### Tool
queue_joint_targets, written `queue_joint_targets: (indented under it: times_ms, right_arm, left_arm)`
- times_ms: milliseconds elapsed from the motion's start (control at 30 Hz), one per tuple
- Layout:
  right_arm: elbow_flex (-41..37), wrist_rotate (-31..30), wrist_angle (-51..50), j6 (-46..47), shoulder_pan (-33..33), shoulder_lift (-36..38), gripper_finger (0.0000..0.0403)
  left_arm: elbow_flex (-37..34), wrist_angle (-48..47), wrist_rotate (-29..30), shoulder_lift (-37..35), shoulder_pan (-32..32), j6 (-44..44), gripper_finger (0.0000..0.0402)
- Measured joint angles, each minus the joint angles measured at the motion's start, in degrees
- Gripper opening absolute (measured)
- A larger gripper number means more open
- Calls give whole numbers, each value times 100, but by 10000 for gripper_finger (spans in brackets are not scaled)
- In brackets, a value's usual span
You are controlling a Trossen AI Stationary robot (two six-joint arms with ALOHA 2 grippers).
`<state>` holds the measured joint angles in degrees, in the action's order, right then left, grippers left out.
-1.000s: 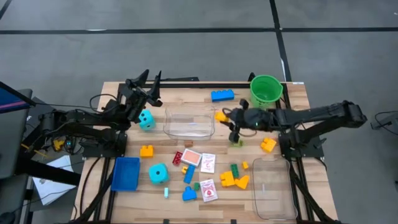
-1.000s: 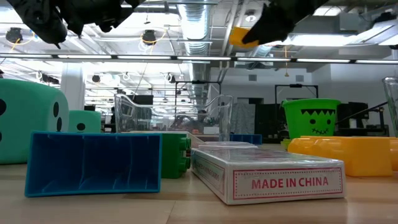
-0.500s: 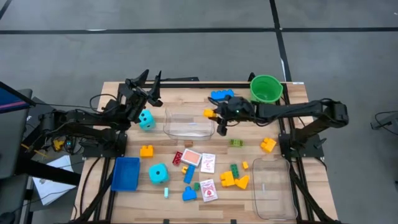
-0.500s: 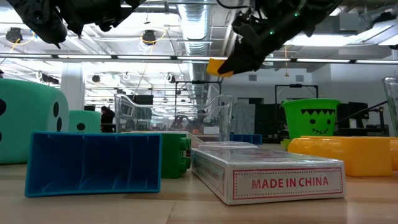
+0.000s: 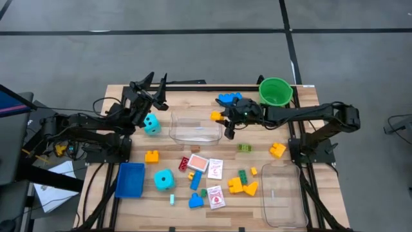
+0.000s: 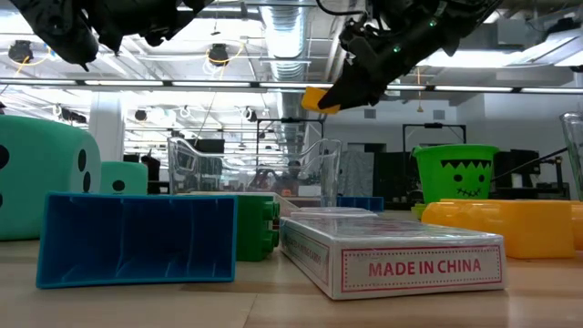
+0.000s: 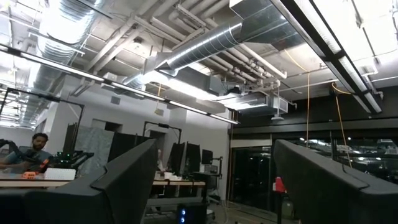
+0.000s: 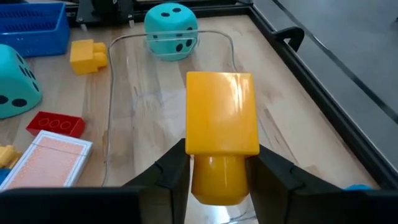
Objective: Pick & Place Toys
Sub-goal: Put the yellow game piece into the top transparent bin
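Observation:
My right gripper (image 5: pixel 223 120) is shut on a yellow brick (image 8: pixel 222 118) and holds it in the air over the right end of a clear tub (image 5: pixel 195 127). The brick also shows in the low view (image 6: pixel 319 98), above the tub (image 6: pixel 250 169). My left gripper (image 5: pixel 149 86) is open and empty at the far left, raised above a teal die (image 5: pixel 152 124); its fingers stand wide apart in the left wrist view (image 7: pixel 211 180). Other toys lie on the table: a blue brick (image 5: pixel 230 98), a second die (image 5: pixel 164 179), and picture cards (image 5: pixel 206 166). My right gripper pinches the yellow brick's rounded near end (image 8: pixel 217 177) between its two fingers (image 8: pixel 171 171). The fingers come from the table's right side, slanting down. The brick sticks out past the fingertips, lifted clear above the tub.
A green bucket (image 5: pixel 275 91) stands at the far right. A second clear tub (image 5: pixel 282 193) is at the near right and a blue tray (image 5: pixel 130 179) at the near left. Loose bricks (image 5: pixel 243 187) lie between them, and a green brick (image 5: pixel 244 147) lies right of the middle tub.
My right gripper has gone toward the table's left edge with the yellow brick, from above the green brick to over the clear tub's right end. It has stayed there for the last half second.

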<state>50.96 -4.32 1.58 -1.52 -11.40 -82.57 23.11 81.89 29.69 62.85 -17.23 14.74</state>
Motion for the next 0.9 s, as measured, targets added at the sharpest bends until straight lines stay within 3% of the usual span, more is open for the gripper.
queue_joint_targets:
  times_ms: [467, 900]
  right_arm:
    - [0, 220, 813, -46, -118, -671, 125]
    - [4, 323, 806, -42, -302, -782, 129]
  left_arm:
    - [-2, 4, -1, 0, 4, -17, 315]
    - [-2, 6, 0, 0, 4, -18, 315]
